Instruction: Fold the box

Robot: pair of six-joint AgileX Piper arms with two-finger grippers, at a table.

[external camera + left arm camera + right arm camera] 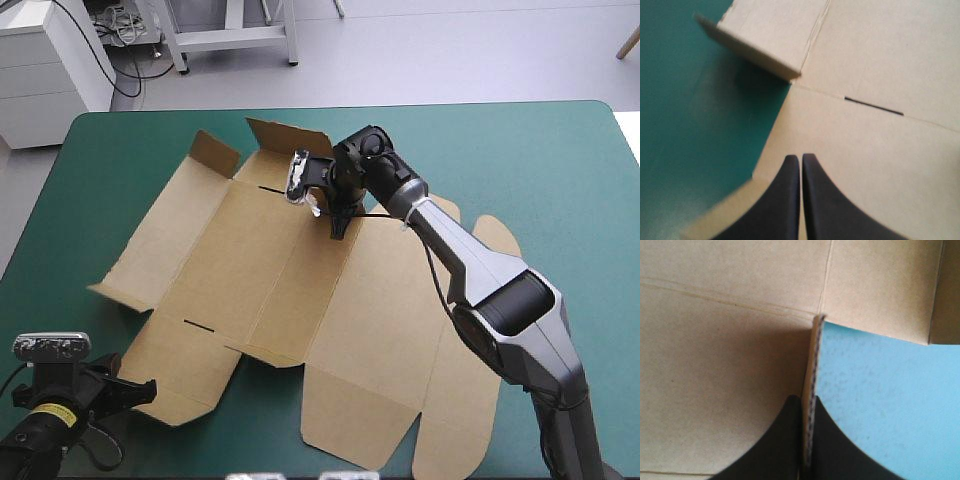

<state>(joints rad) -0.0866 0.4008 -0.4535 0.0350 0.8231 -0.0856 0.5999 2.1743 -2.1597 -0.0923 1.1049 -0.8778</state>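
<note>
The left claw is closed and holds nothing: its two black fingers meet in one point, low over the near left corner of the box. The box is a cut sheet of brown board that lies opened flat on the worktop, near the middle and a little to the left, with the teal-green cover showing just beside this claw. Ahead of the left claw there is a thin dark slit in the board, and beyond it a side flap whose edge is lifted a little off the cover. Farther away, the right arm reaches over the sheet to its far side. There the right claw is almost closed, and it grips one raised edge of the board; the edge stands upright between the fingers, with brown board on one side and cover on the other. At the far left end of the sheet, two small flaps are tilted up from the worktop.
</note>
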